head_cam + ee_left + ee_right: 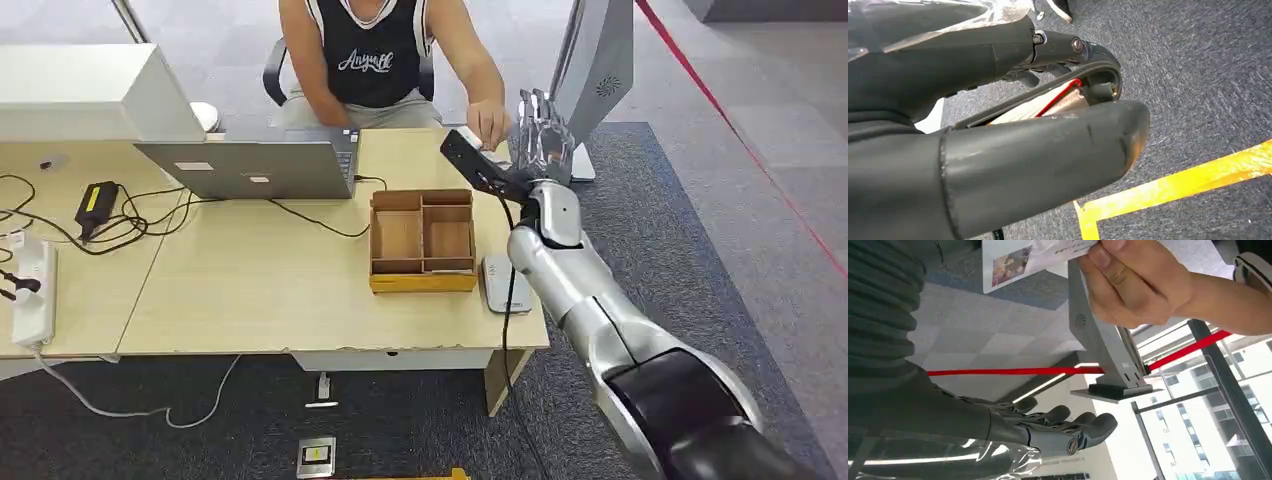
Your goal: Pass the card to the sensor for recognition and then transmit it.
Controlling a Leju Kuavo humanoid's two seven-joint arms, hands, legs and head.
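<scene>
A person seated behind the table pinches a white printed card (1034,256) in their hand (1135,285), close above my right hand. That right hand (541,134) is raised past the table's far right corner, fingers (1068,426) stretched out and apart, holding nothing. The person's hand (489,122) sits just left of it. A flat grey sensor pad (503,284) lies on the table near the right edge, under my right forearm. My left hand (1013,125) hangs over dark carpet, its fingers arched over the thumb with a gap between, nothing held.
A compartmented cardboard box (422,240) stands left of the sensor pad. A laptop (255,165), cables and a power strip (32,290) occupy the table's left. A tall grey stand (598,70) rises right behind my right hand. Yellow floor tape (1173,187) lies below my left hand.
</scene>
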